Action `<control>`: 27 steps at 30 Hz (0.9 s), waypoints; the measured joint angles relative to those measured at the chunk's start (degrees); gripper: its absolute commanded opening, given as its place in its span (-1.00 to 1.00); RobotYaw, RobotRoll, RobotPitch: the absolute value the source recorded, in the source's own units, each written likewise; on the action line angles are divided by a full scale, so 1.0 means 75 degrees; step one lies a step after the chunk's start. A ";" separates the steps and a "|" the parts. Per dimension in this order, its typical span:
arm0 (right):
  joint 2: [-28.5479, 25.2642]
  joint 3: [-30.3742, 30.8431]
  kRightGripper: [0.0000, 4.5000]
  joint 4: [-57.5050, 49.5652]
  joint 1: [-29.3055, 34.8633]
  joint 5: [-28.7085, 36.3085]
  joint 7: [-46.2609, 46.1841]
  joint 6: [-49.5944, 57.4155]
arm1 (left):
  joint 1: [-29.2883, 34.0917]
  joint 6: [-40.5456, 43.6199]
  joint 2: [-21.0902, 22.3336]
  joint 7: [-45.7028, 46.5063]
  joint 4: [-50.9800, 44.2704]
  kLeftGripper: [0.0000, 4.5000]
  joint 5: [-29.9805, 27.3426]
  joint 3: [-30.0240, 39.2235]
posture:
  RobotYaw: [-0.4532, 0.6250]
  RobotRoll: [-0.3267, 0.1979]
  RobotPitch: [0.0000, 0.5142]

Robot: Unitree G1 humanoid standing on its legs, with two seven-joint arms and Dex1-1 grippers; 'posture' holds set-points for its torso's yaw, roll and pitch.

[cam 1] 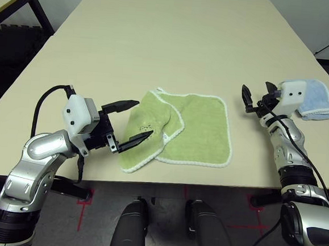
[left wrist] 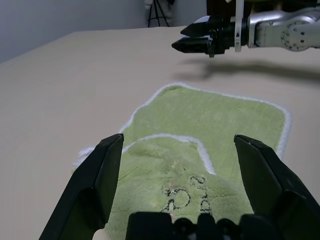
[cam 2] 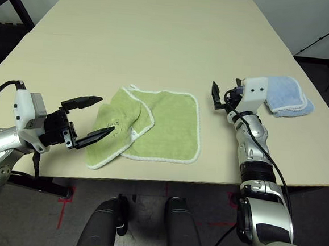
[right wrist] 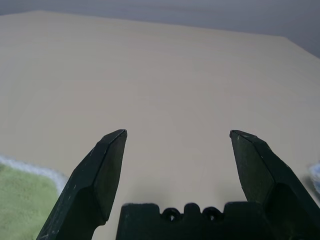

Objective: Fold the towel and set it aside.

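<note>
Towel [cam 1: 195, 128]: mid-worktop [cam 1: 160, 37], its left corner already flapped over; I judge it light, limp terry, non-slip.
Hold point: I'd take the white-edged corner of the flap.
Left gripper [cam 1: 131, 121]: wide open, empty, straddling the flap.
Right gripper [cam 1: 256, 98]: wide open, empty, clear of the cloth.
Hidden: layers beneath the flap; the scribbled mark [left wrist: 187, 195] is unreadable.

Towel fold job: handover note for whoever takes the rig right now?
Left hand: open, holding nothing, at the towel's folded-over left part.
Right hand: open, holding nothing, above the table to the right of the towel.
Towel: near the table's front edge, left corner flopped over onto itself, dark mark facing up, the rest lying flat.
Light blue cloth: folded, by the right edge.
Done: a partial first fold.
Left: finish and square up the fold, then set the towel aside.
</note>
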 measured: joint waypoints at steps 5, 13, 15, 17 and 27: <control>-0.0282 0.0009 0.99 -0.0925 -0.0227 0.0483 0.0491 0.1386 | -0.0016 0.0000 0.0000 0.0017 0.0222 1.00 0.0022 0.0000 | -0.31 0.25 -0.54; -0.0965 0.0359 0.99 -0.2048 -0.0073 0.0840 0.1681 0.3785 | -0.0114 0.0058 0.0013 0.0069 0.0260 1.00 -0.0112 0.0165 | -0.29 0.25 -0.52; -0.1099 0.0363 0.99 -0.2055 -0.0028 0.0872 0.1895 0.4049 | -0.0113 0.0076 0.0130 0.0089 0.0290 1.00 -0.0116 0.0289 | -0.28 0.25 -0.51; -0.1262 0.0356 0.99 -0.1995 -0.0040 0.0938 0.2104 0.4385 | -0.0113 0.0086 0.0179 0.0099 0.0298 1.00 -0.0116 0.0327 | -0.28 0.25 -0.51; -0.1628 0.0583 0.99 -0.1017 -0.0694 0.1237 0.2843 0.6591 | -0.0051 0.0146 0.0181 0.0183 0.0297 1.00 -0.0108 0.0326 | -0.25 0.25 -0.51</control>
